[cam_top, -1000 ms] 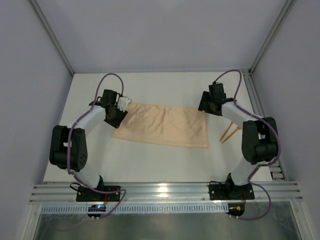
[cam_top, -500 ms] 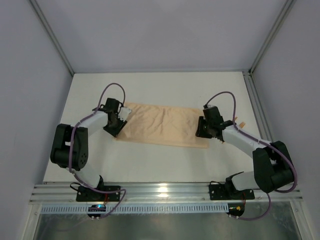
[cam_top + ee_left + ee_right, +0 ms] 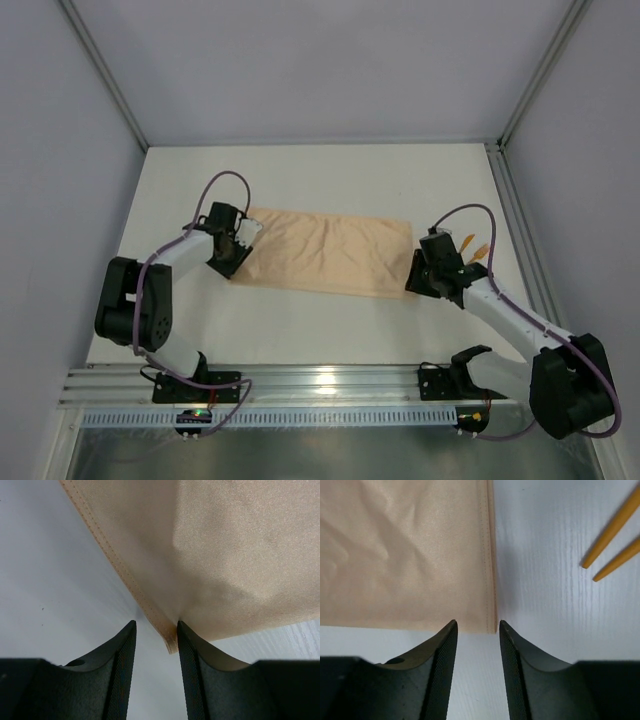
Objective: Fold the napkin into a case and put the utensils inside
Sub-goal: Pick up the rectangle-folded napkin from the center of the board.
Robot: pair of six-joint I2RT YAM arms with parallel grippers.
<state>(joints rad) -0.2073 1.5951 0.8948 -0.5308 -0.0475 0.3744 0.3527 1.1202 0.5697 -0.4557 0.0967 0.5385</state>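
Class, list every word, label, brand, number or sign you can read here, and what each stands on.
None: no readable text in any view.
The napkin, the utensils, the table, the left arm and the right arm show no markings.
Anything printed on the rail at the near edge is too small to read.
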